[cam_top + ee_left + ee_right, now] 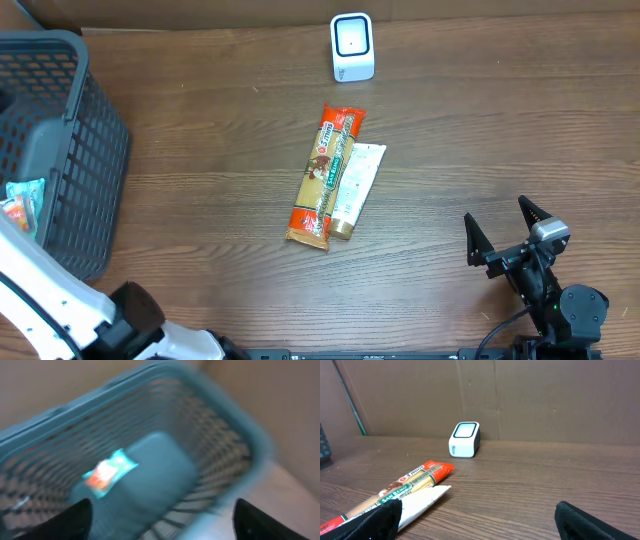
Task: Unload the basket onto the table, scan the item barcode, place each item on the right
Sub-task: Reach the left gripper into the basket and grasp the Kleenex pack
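Wooden table [200, 180], cardboard [545, 395] behind: scanner [352, 47] at far edge, spaghetti packet [326, 175] touching a tube [357, 185] mid-surface, basket [60, 150] at left edge. Left claw [162, 517] above the basket and right claw [508, 232] both gape, empty.

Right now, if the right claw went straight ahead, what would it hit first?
Likely the brown back wall: the right claw aims just right of the white scanner, with the pasta packet well left. Depth is hard to judge.

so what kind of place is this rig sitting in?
Probably a mock shop checkout on a lab bench: a small white barcode scanner, a grey shopping basket with a packet inside, and a long orange food pack on the wooden table, cardboard walls behind.
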Controlling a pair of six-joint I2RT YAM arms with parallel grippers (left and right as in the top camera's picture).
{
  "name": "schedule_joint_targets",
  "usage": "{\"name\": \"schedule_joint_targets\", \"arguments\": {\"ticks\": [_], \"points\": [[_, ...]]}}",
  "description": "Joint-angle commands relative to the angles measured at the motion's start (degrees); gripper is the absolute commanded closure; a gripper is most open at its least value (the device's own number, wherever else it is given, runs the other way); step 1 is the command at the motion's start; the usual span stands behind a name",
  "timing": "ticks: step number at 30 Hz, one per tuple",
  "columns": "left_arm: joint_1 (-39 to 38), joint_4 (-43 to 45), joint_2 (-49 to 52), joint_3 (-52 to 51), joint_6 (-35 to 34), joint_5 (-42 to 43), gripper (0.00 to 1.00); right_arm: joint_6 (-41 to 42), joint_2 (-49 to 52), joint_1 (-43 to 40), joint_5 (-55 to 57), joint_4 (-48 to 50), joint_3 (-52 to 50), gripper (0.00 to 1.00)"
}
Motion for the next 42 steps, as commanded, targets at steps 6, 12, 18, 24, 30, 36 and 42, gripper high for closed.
{"name": "schedule_joint_targets", "arguments": {"ticks": [6, 12, 18, 24, 30, 36, 42], "points": [[4.81, 4.00, 4.57, -12.50, 0.15, -5.35, 0.21, 0.22, 0.07, 0.28, 0.52, 0.35, -0.26, 0.00], [4.83, 12.41, 5.92, -26.60, 7.80, -5.44, 0.21, 0.24, 0.07, 0.28, 0.50, 0.17, -0.24, 0.00], [5.01, 23.67, 5.95, -38.27, 18.58, -9.05, 0.20, 0.24, 0.07, 0.28, 0.50, 0.15, -0.24, 0.00], [7.02, 36.83, 6.05, -47.58, 28.37, -9.51, 0.05, 0.24, 0.07, 0.28, 0.50, 0.13, -0.24, 0.00], [9.70, 43.91, 8.00, -51.84, 32.87, -9.46, 0.04, 1.97, 0.31, 0.28, 0.31, -0.02, -0.24, 0.00], [12.57, 45.83, 11.08, -51.84, 39.41, -6.51, 0.09, 1.95, 2.03, 0.28, 0.31, -0.02, -0.24, 0.00], [15.02, 47.25, 13.99, -51.84, 39.45, -3.48, 0.10, 1.99, 3.52, 0.28, 0.04, -0.02, -0.24, 0.00]]}}
